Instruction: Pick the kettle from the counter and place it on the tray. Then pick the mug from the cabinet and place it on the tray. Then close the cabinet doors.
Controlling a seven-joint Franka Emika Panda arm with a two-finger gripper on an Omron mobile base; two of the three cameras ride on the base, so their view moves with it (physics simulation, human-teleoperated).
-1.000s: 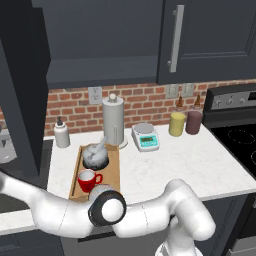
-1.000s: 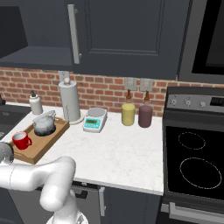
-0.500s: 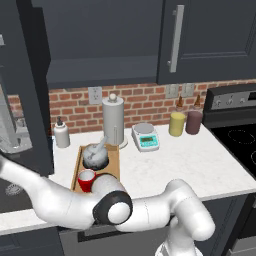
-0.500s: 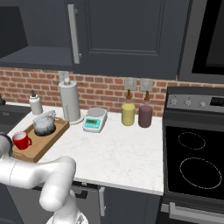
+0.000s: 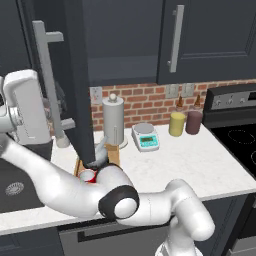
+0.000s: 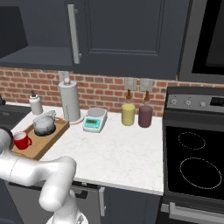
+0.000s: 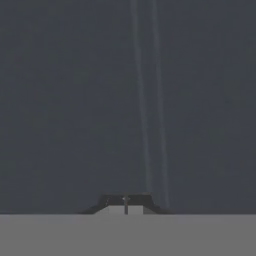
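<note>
Mug and kettle sit on the tray; hand view: end effector pressed together at a door panel.

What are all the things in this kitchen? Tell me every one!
kettle: one, shiny grey, on the tray.
mug: one, red, on the tray beside the kettle.
tray: one, light wood, on the counter.
counter: one, white marble.
cabinet doors: several, dark charcoal, one swung open.
paper towel roll: one, grey, behind the tray.
kitchen scale: one, white and teal.
canisters: yellow, maroon, by the brick wall.
bottle: one, white.
stove: one, black.
fingers: dark, shut, facing a dark panel.
</note>
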